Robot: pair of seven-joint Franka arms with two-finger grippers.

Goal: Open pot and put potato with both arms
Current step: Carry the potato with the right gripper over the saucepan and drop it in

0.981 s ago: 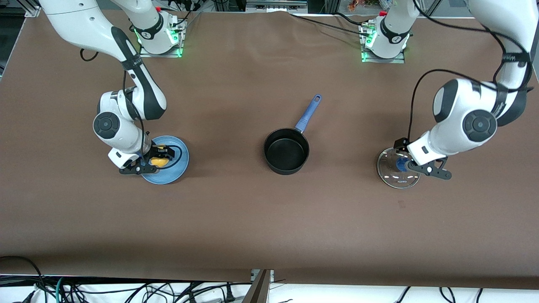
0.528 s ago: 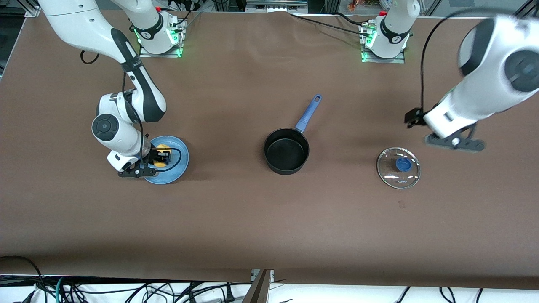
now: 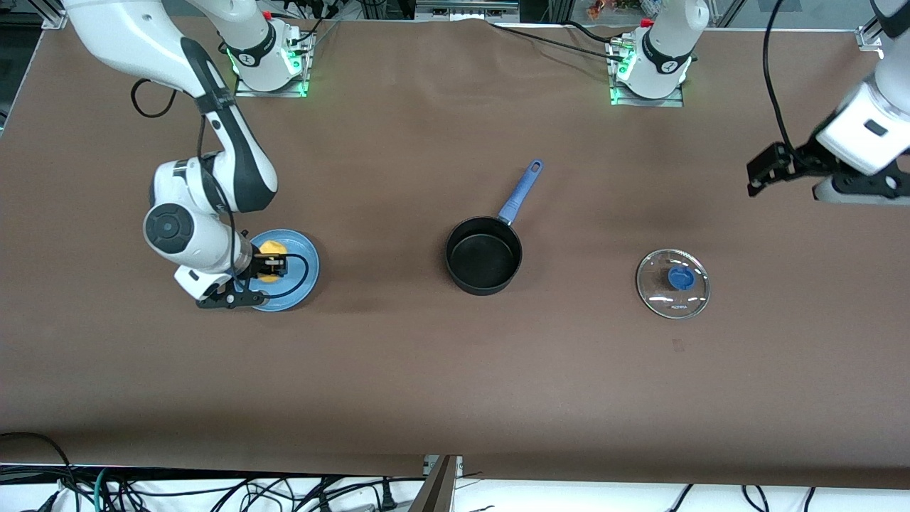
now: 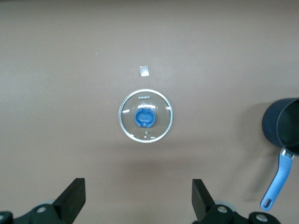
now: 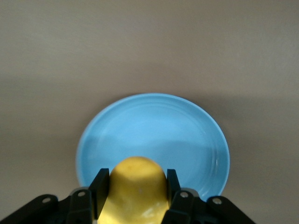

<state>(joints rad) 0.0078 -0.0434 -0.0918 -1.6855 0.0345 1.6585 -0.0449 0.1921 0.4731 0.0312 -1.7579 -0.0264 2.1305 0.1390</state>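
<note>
The right gripper (image 5: 135,196) clamped the lumpy yellow potato (image 5: 134,189) above the glossy blue plate (image 3: 295,274). The left gripper (image 4: 138,203) hung released, high over brown matte tabletop (image 3: 455,370). The round black pot (image 3: 483,256) stood lidless at mid-table; its glass lid (image 3: 672,284) lay flat toward the left arm's end.

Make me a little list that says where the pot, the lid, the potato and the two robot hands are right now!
pot: open and empty, mid-table, blue handle pointing toward the robots' bases
lid: flat on the table toward the left arm's end, knob up
potato: between the right gripper's fingers, over the plate
plate: blue, toward the right arm's end
right gripper: shut on the potato
left gripper: open, empty, up in the air over bare table near the lid
</note>
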